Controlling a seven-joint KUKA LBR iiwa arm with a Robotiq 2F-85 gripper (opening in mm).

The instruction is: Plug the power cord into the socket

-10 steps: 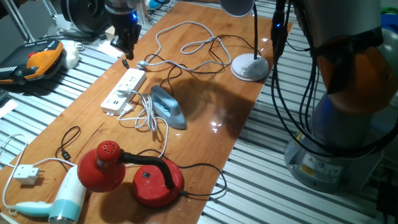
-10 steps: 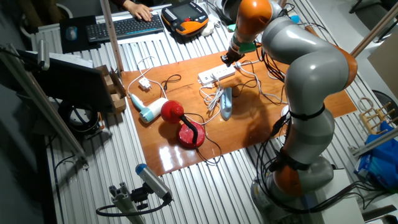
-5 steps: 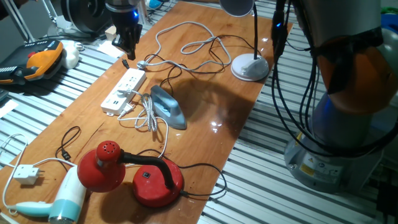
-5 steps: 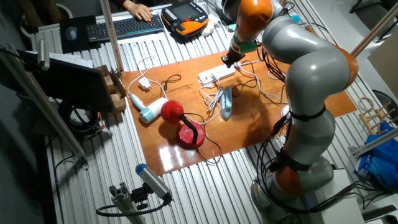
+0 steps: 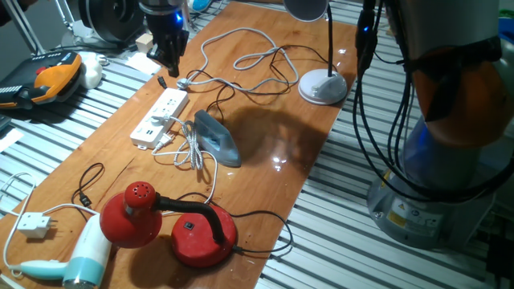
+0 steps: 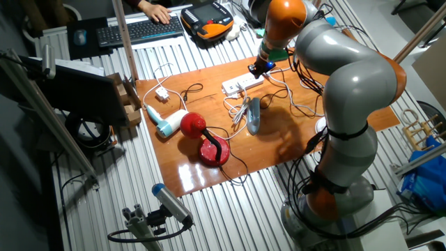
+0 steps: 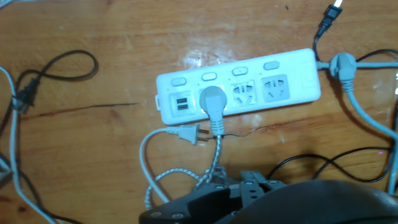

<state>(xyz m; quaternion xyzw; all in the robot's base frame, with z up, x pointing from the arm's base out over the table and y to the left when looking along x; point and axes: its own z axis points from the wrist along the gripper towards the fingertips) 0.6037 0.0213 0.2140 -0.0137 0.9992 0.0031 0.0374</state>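
The socket is a long white power strip (image 5: 161, 116) on the wooden table, also in the other fixed view (image 6: 242, 84) and the hand view (image 7: 242, 84). The power cord's small white plug (image 7: 211, 99) sits in the outlet beside the USB ports. Its braided cord (image 7: 216, 152) runs down to the light-blue iron (image 5: 217, 138), which lies beside the strip. My gripper (image 5: 169, 58) hovers above the strip's far end, apart from plug and cord, holding nothing I can see. Its fingers show at the bottom edge of the hand view, and the jaws are shut.
A loose two-prong plug (image 7: 186, 132) on a white cord lies by the strip. A black plug (image 7: 329, 14) lies past the strip's far end. A lamp base (image 5: 323, 87), a red lamp (image 5: 193, 229), a hair dryer (image 5: 84, 257) and a boxy adapter (image 5: 32, 225) share the table.
My gripper has shifted slightly up and away from the strip's far end. The plug, the cord and the iron have not moved.
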